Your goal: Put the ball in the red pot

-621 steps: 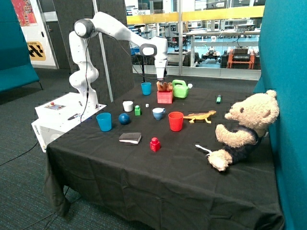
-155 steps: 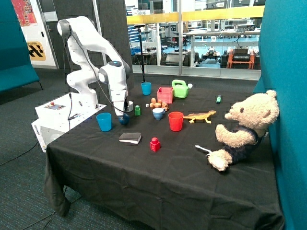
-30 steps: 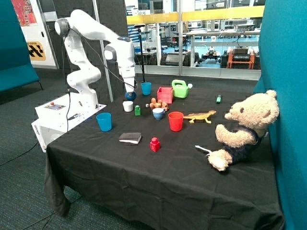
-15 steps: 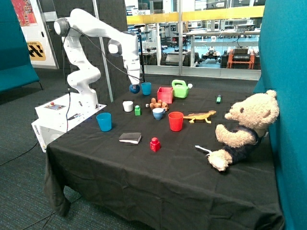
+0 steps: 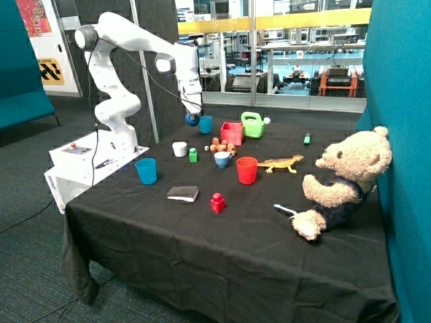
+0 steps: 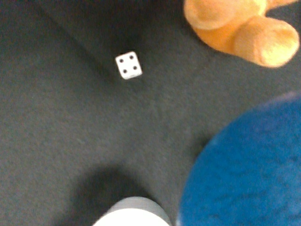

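Right now we carry the ball (image 5: pixel 192 120) in the air, clamped between the fingers of our gripper (image 5: pixel 193 118), just beside the blue cup (image 5: pixel 205 124) at the back of the table (image 5: pixel 222 242). Through our wrist camera the ball (image 6: pixel 244 169) fills a large part of the view, with black cloth far below it, a white die (image 6: pixel 128 65) showing four pips, and part of an orange plush toy (image 6: pixel 240 28).

We see the red pot (image 5: pixel 231 133) standing on the cloth between the blue cup and the green watering can (image 5: pixel 253 124), near the ball but apart from it; the ball is not in it. In front of the pot lie the orange toy (image 5: pixel 219 145) and a blue-and-white cup (image 5: pixel 222 159). Closer to the front stand a red cup (image 5: pixel 246 170), a white cup (image 5: pixel 179 149) and a teddy bear (image 5: pixel 342 180).
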`<action>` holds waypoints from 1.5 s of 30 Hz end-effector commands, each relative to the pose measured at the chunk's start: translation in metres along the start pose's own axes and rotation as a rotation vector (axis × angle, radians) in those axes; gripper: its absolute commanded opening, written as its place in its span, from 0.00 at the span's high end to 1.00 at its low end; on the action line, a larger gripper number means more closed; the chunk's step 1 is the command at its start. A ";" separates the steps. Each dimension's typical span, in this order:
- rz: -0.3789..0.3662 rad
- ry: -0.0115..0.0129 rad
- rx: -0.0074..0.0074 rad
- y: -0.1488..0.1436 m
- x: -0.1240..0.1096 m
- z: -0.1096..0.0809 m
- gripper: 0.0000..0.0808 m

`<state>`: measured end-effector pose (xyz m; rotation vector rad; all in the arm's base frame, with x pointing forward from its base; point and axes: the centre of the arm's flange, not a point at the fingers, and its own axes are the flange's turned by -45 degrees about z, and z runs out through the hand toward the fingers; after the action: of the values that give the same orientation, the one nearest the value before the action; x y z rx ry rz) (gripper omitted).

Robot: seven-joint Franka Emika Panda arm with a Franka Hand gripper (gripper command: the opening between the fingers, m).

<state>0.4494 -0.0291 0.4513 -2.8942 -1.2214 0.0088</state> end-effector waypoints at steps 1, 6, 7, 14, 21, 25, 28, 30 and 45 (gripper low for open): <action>-0.029 0.0050 -0.0025 -0.016 0.016 0.004 1.00; -0.007 0.0051 -0.0024 -0.016 0.021 0.006 1.00; 0.004 0.0051 -0.0024 -0.016 0.022 0.006 1.00; 0.131 0.0052 -0.0020 -0.008 0.027 0.006 1.00; 0.258 0.0053 -0.0017 -0.005 0.029 0.006 1.00; 0.292 0.0054 -0.0016 -0.010 0.032 0.008 1.00; 0.297 0.0054 -0.0016 -0.019 0.037 0.009 1.00; 0.294 0.0054 -0.0016 -0.028 0.042 0.009 1.00; 0.244 0.0053 -0.0017 -0.091 0.087 0.015 1.00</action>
<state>0.4534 0.0564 0.4392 -3.0250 -0.8461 0.0125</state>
